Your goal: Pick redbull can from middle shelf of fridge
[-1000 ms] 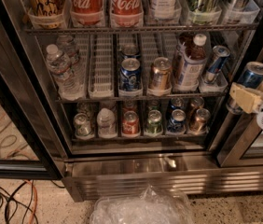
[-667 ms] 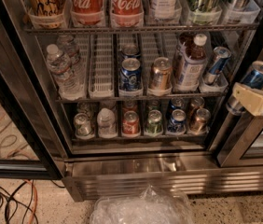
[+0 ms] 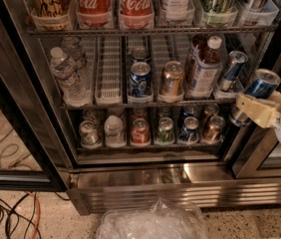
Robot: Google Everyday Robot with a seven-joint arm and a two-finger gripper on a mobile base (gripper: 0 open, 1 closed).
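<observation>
My gripper (image 3: 248,108), with cream fingers, is at the right, just outside the fridge (image 3: 180,193) in front of its right door frame. It is shut on the redbull can (image 3: 261,84), a slim blue-and-silver can held tilted, top up and to the right. The can is off the middle shelf (image 3: 110,105). A second slim blue-and-silver can (image 3: 231,69) leans at the right end of that shelf.
On the middle shelf stand a wider blue soda can (image 3: 140,78), a gold can (image 3: 172,78), a brown bottle (image 3: 204,68) and water bottles (image 3: 68,71). Small cans (image 3: 140,131) fill the rack below. A plastic bag (image 3: 150,223) and cables (image 3: 6,218) lie on the floor.
The gripper with the can has shifted slightly left and down, staying just outside the fridge's right side. Nothing on the shelves has moved.
</observation>
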